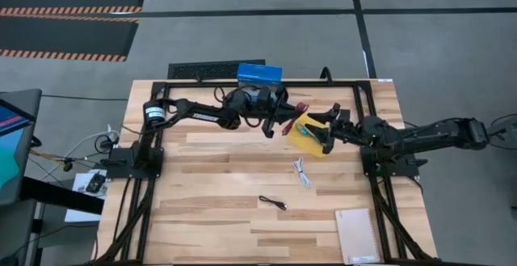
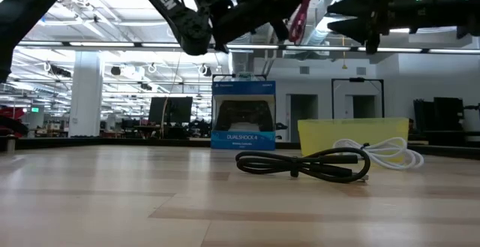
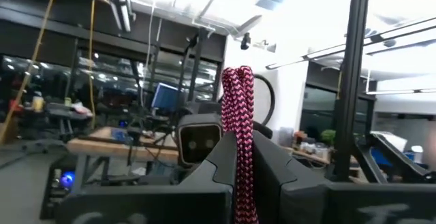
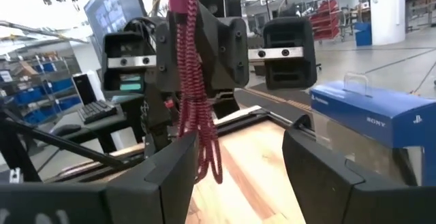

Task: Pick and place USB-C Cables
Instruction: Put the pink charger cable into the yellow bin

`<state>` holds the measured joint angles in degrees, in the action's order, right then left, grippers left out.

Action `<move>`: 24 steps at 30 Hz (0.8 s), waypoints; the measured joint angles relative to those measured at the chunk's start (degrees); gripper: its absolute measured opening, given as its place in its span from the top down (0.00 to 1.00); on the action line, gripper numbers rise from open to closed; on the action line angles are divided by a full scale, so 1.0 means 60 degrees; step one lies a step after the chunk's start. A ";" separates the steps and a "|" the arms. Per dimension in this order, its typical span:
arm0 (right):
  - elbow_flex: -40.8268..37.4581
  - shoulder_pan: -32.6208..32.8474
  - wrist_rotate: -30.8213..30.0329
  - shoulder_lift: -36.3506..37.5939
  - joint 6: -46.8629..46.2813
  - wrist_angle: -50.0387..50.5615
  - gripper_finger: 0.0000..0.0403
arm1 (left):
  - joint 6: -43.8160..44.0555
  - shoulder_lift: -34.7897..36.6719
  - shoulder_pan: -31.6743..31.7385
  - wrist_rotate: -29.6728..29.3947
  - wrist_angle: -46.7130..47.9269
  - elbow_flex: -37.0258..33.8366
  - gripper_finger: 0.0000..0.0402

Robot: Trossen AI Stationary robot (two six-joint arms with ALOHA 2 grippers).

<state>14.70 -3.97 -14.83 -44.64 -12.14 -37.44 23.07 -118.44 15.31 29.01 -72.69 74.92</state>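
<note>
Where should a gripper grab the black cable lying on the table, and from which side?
Come straight down on the black cable at its bundled middle, fingers across its length. It lies flat and alone on bare wood, the white cable well apart.

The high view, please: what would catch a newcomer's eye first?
The two arms meet at the table's far side, where the left gripper holds up the dark red cable in front of the open right gripper. Beneath them lies the yellow tray; the white cable and black cable lie on the wood nearer the front.
</note>
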 joint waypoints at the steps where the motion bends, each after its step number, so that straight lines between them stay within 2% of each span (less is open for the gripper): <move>1: 0.0000 0.0000 0.0000 -0.0086 0.0000 -0.0023 0.41 | 0.0045 -0.0040 -0.0003 0.0019 -0.0002 0.0014 0.99; 8: 0.0000 0.0000 0.0029 -0.0622 0.0243 -0.0470 0.40 | 0.0018 -0.0131 0.0001 0.0228 0.0236 0.0013 0.99; 13: 0.0300 -0.0005 0.0163 -0.1008 0.0251 -0.0625 0.34 | 0.0023 -0.0131 0.0001 0.0382 0.0239 0.0013 0.99; 19: 0.1044 -0.0199 0.0903 -0.1703 0.0255 -0.0546 0.27 | 0.0022 -0.0131 0.0001 0.0474 0.0245 0.0010 0.99; 24: 0.1342 -0.0310 0.1161 -0.2151 0.0255 -0.0476 0.26 | 0.0028 -0.0131 0.0001 0.0547 0.0245 0.0009 0.99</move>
<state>22.75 -5.83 -7.86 -57.55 -10.61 -40.29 23.24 -119.22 15.31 32.29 -71.22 74.98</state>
